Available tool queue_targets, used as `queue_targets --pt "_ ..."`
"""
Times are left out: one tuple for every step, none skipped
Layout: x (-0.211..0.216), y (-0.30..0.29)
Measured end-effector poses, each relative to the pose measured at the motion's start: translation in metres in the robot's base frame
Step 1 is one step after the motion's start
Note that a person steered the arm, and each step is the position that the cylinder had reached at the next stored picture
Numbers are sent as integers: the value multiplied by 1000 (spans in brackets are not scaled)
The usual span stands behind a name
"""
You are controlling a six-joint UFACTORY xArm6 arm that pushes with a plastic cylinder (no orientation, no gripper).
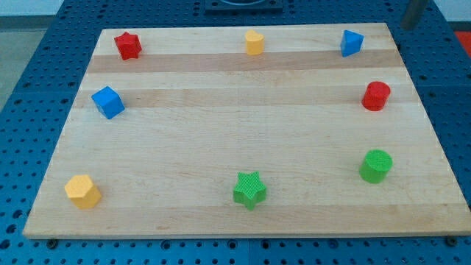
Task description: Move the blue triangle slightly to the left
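Observation:
The blue triangle (351,43) sits near the top right corner of the wooden board (235,132). A dark rod comes in at the view's top right. My tip (406,27) is just beyond the board's top right corner, to the right of and slightly above the blue triangle, with a clear gap between them. It touches no block.
A yellow block (254,43) lies left of the triangle at the top middle, with a red star (127,46) at top left. A red cylinder (376,96) lies below the triangle. Also here are a blue cube (108,101), a yellow hexagon (82,191), a green star (249,189) and a green cylinder (376,165).

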State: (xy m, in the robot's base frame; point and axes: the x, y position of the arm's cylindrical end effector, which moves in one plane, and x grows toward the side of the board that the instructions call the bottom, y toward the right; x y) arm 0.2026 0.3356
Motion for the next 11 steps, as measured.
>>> queue_targets --pt "0 0" --pt "0 -11" --pt "0 -54" --pt "7 -88" --pt "57 -89" --pt "62 -93" --pt "86 -131" --pt "82 -133" --pt "88 -158" --pt "66 -138" --pt "50 -138"
